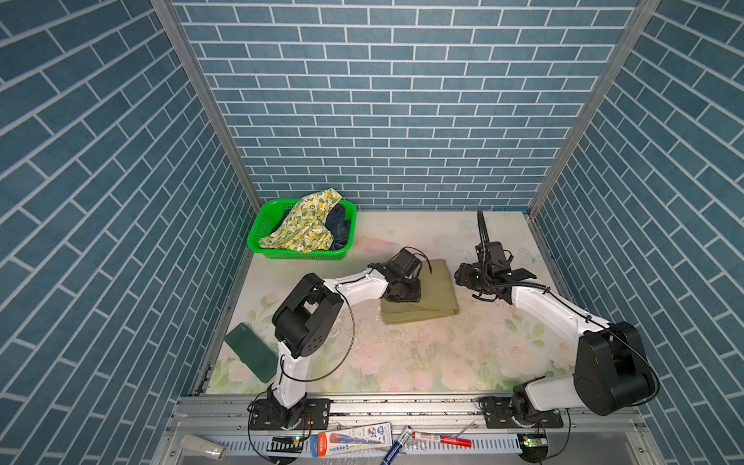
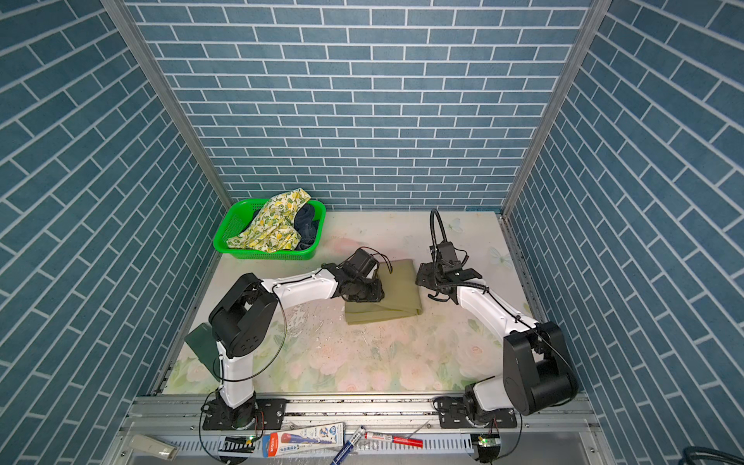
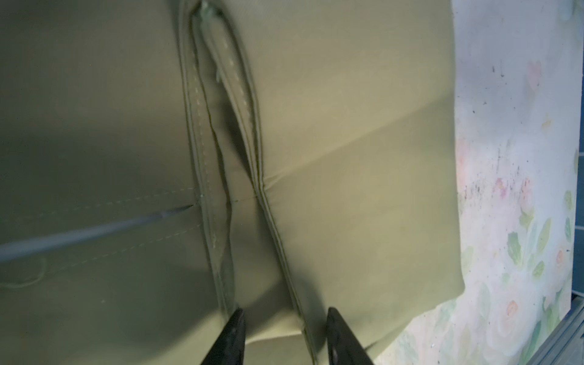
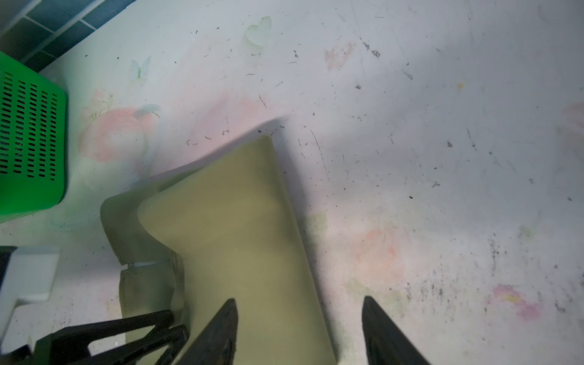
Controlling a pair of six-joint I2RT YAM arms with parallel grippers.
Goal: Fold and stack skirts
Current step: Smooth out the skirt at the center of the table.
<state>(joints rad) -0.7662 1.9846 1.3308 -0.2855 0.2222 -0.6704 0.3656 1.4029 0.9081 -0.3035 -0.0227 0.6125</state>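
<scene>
While the lemon-print skirt (image 1: 306, 225) and navy skirt (image 1: 340, 231) sit in the basket (image 1: 266, 223), the olive skirt (image 1: 439, 290) lies folded near it, w/ L gripper (image 3: 284, 313) part-open above the cloth, R gripper (image 4: 299, 300) part-open, empty.

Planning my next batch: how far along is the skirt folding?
Done: the plain olive-khaki cloth skirt lies folded. In hand: the left gripper, jaws apart, over its seam. Left: the cream lemon-print skirt and dark navy denim skirt, crumpled in the green mesh basket, then stacking.
</scene>
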